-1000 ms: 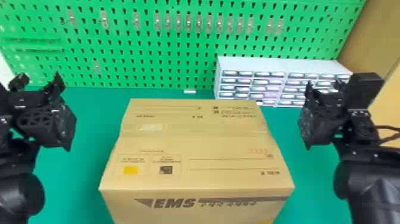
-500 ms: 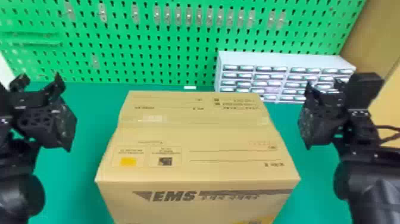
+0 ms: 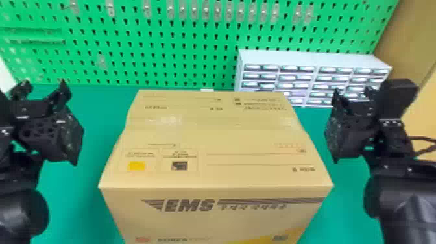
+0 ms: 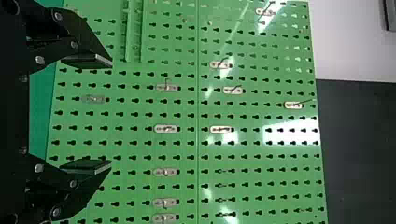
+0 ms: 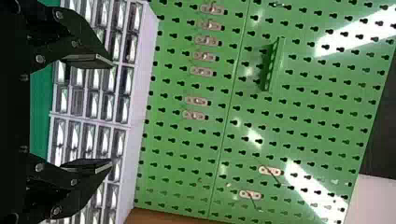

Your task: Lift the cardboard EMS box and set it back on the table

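Cardboard EMS box [image 3: 214,139], seemingly on table [image 3: 100,129], drawer cabinet [image 3: 311,60], pegboard [image 3: 172,48] behind

The rectangular tan cardboard EMS box [image 3: 207,138] bears dark grey-brown lettering and tapering striped bars across its near face, where a yellow slanting patch [image 3: 275,238] runs low down. Its top has thin brown lines, a solid yellow square [image 3: 137,166] and a dark, mottled square [image 3: 179,166]. The smooth table [image 3: 76,207] is teal green. Beyond its far edge, the brighter green perforated pegboard [image 3: 129,21] repeats dark keyhole shapes in even rows. Near the table's far right corner, the pale lilac-grey drawer cabinet [image 3: 292,58] carries a grid of whitish, dark-edged fronts. Both two-fingered mechanical grippers, left [image 3: 42,94] and right [image 3: 353,97], are black.
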